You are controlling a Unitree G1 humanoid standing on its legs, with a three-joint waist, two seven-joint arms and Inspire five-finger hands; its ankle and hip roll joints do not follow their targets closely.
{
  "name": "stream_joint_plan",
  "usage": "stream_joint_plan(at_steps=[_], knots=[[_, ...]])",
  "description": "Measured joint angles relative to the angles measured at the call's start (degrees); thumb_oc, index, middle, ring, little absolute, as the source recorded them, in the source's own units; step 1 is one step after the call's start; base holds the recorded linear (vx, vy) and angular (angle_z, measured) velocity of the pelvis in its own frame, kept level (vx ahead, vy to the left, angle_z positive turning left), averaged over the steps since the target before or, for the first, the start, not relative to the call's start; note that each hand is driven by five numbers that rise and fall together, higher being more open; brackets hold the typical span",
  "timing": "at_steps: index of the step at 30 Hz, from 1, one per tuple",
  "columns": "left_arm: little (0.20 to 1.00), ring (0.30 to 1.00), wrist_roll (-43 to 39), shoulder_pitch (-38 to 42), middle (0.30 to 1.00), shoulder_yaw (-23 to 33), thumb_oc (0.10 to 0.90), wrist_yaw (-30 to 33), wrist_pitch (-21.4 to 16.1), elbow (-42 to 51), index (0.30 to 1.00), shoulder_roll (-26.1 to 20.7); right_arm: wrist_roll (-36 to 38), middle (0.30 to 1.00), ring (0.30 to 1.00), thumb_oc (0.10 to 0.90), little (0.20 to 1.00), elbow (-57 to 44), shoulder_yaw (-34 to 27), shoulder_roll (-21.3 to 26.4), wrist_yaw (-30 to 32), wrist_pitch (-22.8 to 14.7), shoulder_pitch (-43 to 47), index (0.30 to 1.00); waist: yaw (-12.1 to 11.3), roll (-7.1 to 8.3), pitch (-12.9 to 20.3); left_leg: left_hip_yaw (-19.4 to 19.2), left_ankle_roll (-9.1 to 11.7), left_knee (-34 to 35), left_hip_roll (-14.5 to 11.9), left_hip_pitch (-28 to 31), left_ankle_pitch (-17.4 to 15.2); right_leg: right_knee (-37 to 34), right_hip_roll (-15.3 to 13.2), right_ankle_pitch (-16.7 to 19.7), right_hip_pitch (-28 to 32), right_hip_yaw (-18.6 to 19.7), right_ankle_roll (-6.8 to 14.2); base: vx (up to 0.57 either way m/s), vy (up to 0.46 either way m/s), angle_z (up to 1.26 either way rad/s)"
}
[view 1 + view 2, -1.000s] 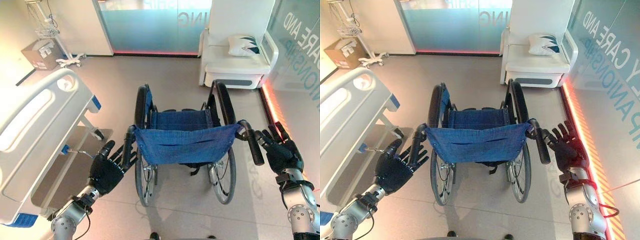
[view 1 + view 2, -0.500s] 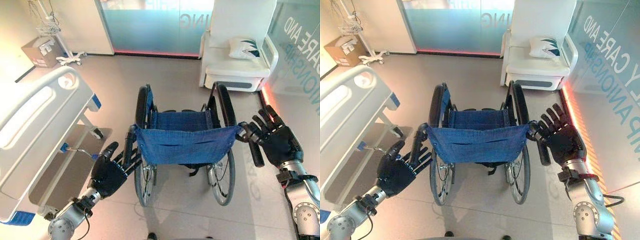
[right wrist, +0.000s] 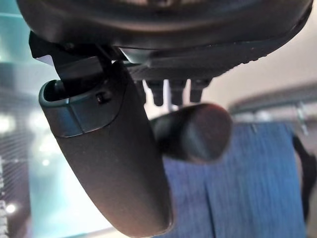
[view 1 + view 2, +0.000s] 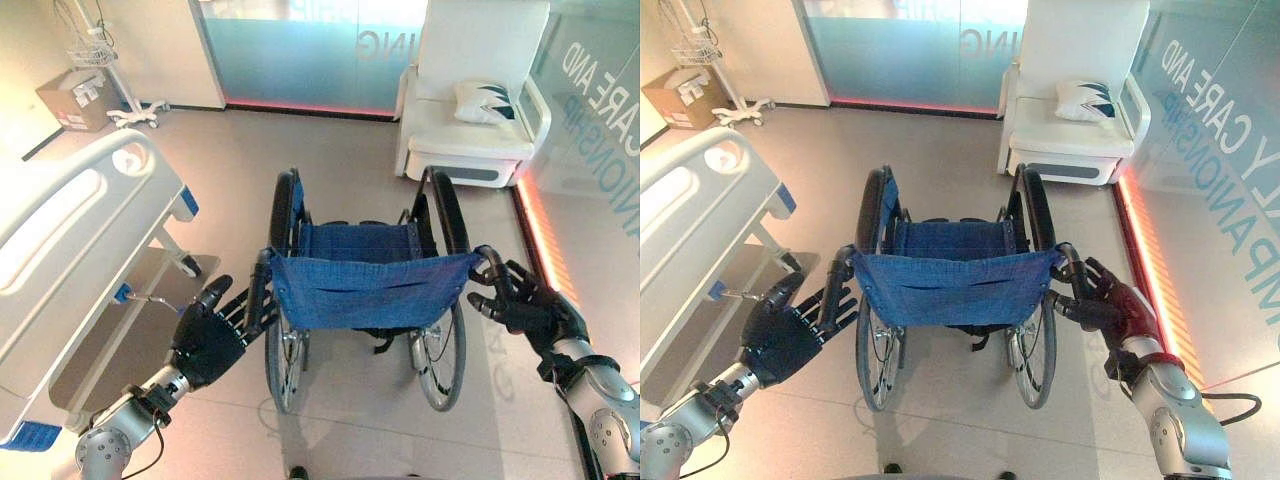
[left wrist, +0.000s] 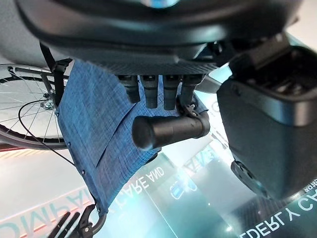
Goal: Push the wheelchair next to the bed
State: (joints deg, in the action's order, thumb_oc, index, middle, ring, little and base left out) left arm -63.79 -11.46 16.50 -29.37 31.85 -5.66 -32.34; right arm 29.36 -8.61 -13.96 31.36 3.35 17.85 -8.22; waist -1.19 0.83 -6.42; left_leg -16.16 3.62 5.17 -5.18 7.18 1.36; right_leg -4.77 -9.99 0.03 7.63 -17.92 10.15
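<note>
The biggest change is on my right side: my right hand (image 4: 528,312) was spread wide and lifted beside the right push handle (image 4: 492,268) half a second ago, and now it has dropped down onto it, with its fingers bending around the grip. In the right wrist view the handle's round end sits right under the fingers, so I think the hold is nearly made but not yet tight. My left hand (image 4: 208,338) has hardly moved; its fingers stay straight and loose beside the left push handle (image 4: 262,285), not wrapped on it. So I judge I am still getting my grip, and the push has not begun. The bed (image 4: 70,235) is white and stands off to my left. The wheelchair (image 4: 368,275) sits in the middle of the floor, near the bed but not beside it yet. It has a blue cloth seat and back, black tires and shiny spokes.
</note>
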Motion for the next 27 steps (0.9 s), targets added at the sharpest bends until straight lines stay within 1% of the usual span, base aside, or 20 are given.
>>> stream_joint_plan(at_steps=[2, 5, 9, 13, 16, 19, 23, 27], knots=[[0.9, 0.9, 0.0, 0.0, 0.9, -0.2, 0.8, 0.4, 0.0, 0.0, 0.9, 0.0, -1.7, 0.9, 0.9, 0.8, 0.9, -0.2, 0.0, 0.8, 2.5, -0.6, 0.9, 0.9, 0.1, -0.03, 0.0, 0.0, 0.0, 0.0, 0.1, 0.0, 0.0, 0.0, -0.1, 0.0, 0.0, 0.1, 0.0, 0.02, 0.006, 0.0], [0.9, 0.9, 0.0, 0.1, 0.9, -0.5, 0.8, 0.7, 0.0, 0.0, 0.9, 0.0, -2.0, 0.9, 0.9, 0.8, 0.9, -0.7, 0.0, 2.1, 4.1, -0.7, 1.5, 0.9, 0.1, -0.18, -0.1, 0.0, 0.0, 0.0, 0.1, 0.0, 0.0, 0.0, 0.0, 0.0, 0.0, 0.1, 0.1, 0.02, 0.009, 0.0], [0.9, 0.9, 0.0, 0.1, 0.9, -0.6, 0.8, 0.7, 0.0, 0.1, 0.9, 0.0, -1.9, 0.9, 0.9, 0.8, 0.9, -0.7, 0.2, 2.1, 4.2, -0.7, 1.8, 0.9, 0.1, -0.76, -0.5, 0.0, 0.0, 0.0, 0.1, 0.0, 0.0, 0.0, -0.1, 0.0, 0.0, 0.0, 0.1, 0.0, 0.0, 0.0], [0.9, 0.9, 0.0, 0.3, 0.9, -2.0, 0.8, 0.7, 0.0, 0.1, 0.9, -0.2, -1.7, 0.9, 0.9, 0.8, 0.9, -0.7, 0.8, 2.3, 4.1, -0.5, 2.7, 0.9, 0.0, -1.45, -0.9, 0.0, 0.0, 0.0, 0.1, 0.0, 0.0, 0.0, -0.1, 0.0, 0.0, 0.0, 0.1, 0.03, -0.003, 0.0], [0.9, 0.9, 0.0, 1.0, 0.9, -4.5, 0.8, 0.7, 0.2, 0.8, 0.9, -0.3, 0.6, 0.9, 0.9, 0.8, 0.9, -0.5, 2.9, 4.1, 4.1, 1.0, 4.1, 0.9, 0.0, -1.72, -1.1, 0.0, 0.0, 0.0, 0.1, 0.0, 0.0, 0.0, -0.1, 0.0, 0.1, -0.1, 0.1, 0.05, -0.014, 0.01], [0.9, 0.9, 0.0, 1.4, 0.9, -5.6, 0.8, 0.7, 0.4, 3.0, 0.9, -1.8, 2.7, 0.9, 0.9, 0.8, 0.9, 1.8, 5.7, 6.3, 3.9, 3.1, 6.4, 0.9, -0.1, -1.34, -1.3, 0.1, 0.0, 0.0, 0.1, 0.2, 0.0, 0.0, -0.1, 0.0, 0.4, -0.2, 0.1, 0.04, -0.015, 0.02], [0.9, 0.9, 0.0, 3.2, 0.9, -6.2, 0.8, 0.7, 0.4, 3.1, 0.9, -3.5, 3.3, 0.9, 0.9, 0.8, 0.9, 2.8, 5.9, 6.4, 3.3, 4.7, 7.3, 0.9, -0.6, -1.13, -1.5, 0.3, 0.0, 0.0, 0.1, 0.3, 0.0, -0.1, -0.1, 0.0, 0.6, -0.4, 0.1, 0.04, -0.011, 0.03], [0.9, 0.9, 0.0, 3.4, 0.9, -6.2, 0.8, 0.7, 0.4, 3.0, 0.9, -3.7, 3.3, 0.9, 0.9, 0.8, 0.9, 2.9, 5.9, 6.5, 2.6, 6.4, 7.8, 0.9, -0.6, -1.07, -1.5, 0.4, 0.0, 0.0, 0.1, 0.4, 0.0, -0.1, 0.0, 0.0, 0.8, -0.6, 0.1, 0.03, -0.01, 0.01]])
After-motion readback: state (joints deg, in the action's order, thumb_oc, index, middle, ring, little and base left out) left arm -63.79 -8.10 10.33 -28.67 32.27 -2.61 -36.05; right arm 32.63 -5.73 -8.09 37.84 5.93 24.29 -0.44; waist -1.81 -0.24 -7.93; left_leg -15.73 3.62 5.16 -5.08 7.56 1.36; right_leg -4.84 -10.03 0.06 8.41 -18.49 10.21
